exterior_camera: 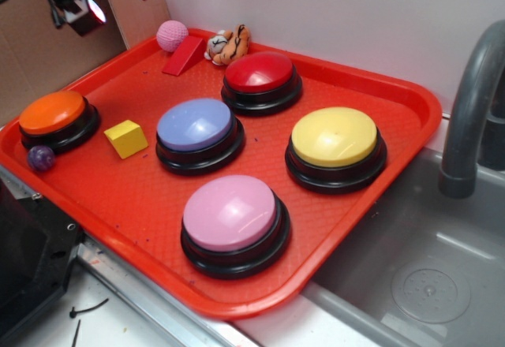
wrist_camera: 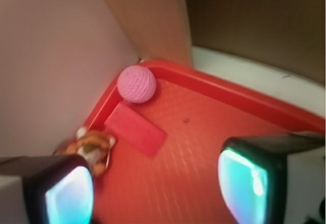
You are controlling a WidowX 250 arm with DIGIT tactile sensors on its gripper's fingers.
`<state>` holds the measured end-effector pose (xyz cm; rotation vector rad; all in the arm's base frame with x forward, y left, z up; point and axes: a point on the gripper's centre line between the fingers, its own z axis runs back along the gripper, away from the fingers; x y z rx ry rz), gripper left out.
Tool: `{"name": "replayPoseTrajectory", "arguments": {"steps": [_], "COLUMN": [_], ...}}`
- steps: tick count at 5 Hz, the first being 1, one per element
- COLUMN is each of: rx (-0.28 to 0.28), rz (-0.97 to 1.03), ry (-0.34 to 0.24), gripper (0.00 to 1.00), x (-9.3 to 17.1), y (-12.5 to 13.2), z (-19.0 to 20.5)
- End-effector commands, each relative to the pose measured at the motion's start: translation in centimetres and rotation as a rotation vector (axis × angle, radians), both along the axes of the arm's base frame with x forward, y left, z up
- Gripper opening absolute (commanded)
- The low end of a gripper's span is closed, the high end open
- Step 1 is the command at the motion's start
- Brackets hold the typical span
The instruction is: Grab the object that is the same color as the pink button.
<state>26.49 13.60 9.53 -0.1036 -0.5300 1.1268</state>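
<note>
In the exterior view, going left to right across the red tray point(exterior_camera: 371, 197): an orange button point(exterior_camera: 54, 113) at about 9 o'clock with a purple marble point(exterior_camera: 41, 158) just beside it, a yellow block point(exterior_camera: 126, 138), a lavender-blue button point(exterior_camera: 195, 126) near the middle, the pink button point(exterior_camera: 230, 214) at 6 o'clock, a red button point(exterior_camera: 260, 73) toward 12 o'clock, and a yellow button point(exterior_camera: 334, 138) at 3 o'clock.

The pink ball point(exterior_camera: 172, 35) sits in the tray's far corner, at about 11 o'clock, touching or just beside the upper end of a red wedge point(exterior_camera: 183, 55); a small tiger toy point(exterior_camera: 229, 45) lies just right of the wedge. From the wrist view the ball is tucked against the corner rim.

The gripper point(wrist_camera: 153, 188) hangs above that corner, its jaws spread wide with nothing between them; the ball lies ahead of the fingers point(wrist_camera: 244, 175), not yet between them.

Risks, as I judge them: the raised rim and nearby wall leave little room, so one finger could land on the rim or on the wedge rather than beside the ball. A round ball may also roll off along the wedge or squirt out if pinched off-centre. The tiger toy is close enough to be snagged.

Being a sphere, the ball has no long axis and points no particular way, so any approach angle the corner allows would suit.
</note>
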Motion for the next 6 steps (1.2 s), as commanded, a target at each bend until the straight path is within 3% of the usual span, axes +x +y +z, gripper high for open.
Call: {"name": "replayPoseTrajectory", "arguments": {"steps": [1, 3, 4, 5, 6], "rx": [0.000, 0.038, 0.032, 0.051, 0.035], "rz": [0.074, 0.070, 0.044, 0.031, 0.048], "ry": [-0.116, -0.116, -0.075, -0.043, -0.044], "gripper": [1.00, 1.00, 0.57, 0.00, 0.00], "x": [3.5, 6.3, 6.9, 7.1, 7.1], "y": [5.0, 6.1, 6.0, 5.6, 5.3], "z": [-0.9, -2.1, -3.1, -3.4, -3.9]}}
